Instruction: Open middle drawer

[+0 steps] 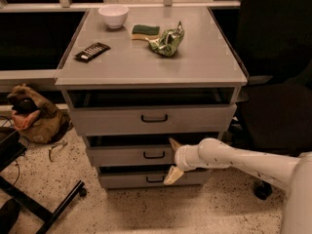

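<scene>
— What's underfoot here?
— A pale speckled terrazzo floor [136, 211], with a brown bag [36, 116] slumped at the left, beside the grey cabinet [200, 65].
— And around it?
— A black office chair [278, 106] on the right, a black stand's leg [48, 206] near left, a white ledge [146, 6] far. The gripper [171, 159] sits low before the cabinet, fingers spread.

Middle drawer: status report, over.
Pincer open, just right of small black loop handle, not gripping. Shallow grey middle drawer looks shut. Nothing in between.
</scene>
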Controlling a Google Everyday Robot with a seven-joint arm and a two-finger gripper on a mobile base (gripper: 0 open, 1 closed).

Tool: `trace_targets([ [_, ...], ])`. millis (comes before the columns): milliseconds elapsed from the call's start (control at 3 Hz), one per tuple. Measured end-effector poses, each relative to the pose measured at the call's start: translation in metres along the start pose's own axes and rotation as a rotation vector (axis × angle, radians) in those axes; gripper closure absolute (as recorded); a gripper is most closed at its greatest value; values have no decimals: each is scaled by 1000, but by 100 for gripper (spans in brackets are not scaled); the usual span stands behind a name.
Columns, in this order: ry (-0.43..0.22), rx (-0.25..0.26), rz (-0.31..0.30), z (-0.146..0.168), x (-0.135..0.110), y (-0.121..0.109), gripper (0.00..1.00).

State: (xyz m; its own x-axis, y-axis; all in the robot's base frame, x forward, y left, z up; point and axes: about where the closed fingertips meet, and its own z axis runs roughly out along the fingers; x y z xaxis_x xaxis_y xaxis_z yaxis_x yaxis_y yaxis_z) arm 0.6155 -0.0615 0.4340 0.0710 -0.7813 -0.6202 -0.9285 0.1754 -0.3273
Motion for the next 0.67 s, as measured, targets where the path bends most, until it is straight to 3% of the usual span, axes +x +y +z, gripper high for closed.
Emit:
trace_targets([
  [333,51,-55,35,12,24,13,0],
  [667,58,-68,39,14,24,12,0],
])
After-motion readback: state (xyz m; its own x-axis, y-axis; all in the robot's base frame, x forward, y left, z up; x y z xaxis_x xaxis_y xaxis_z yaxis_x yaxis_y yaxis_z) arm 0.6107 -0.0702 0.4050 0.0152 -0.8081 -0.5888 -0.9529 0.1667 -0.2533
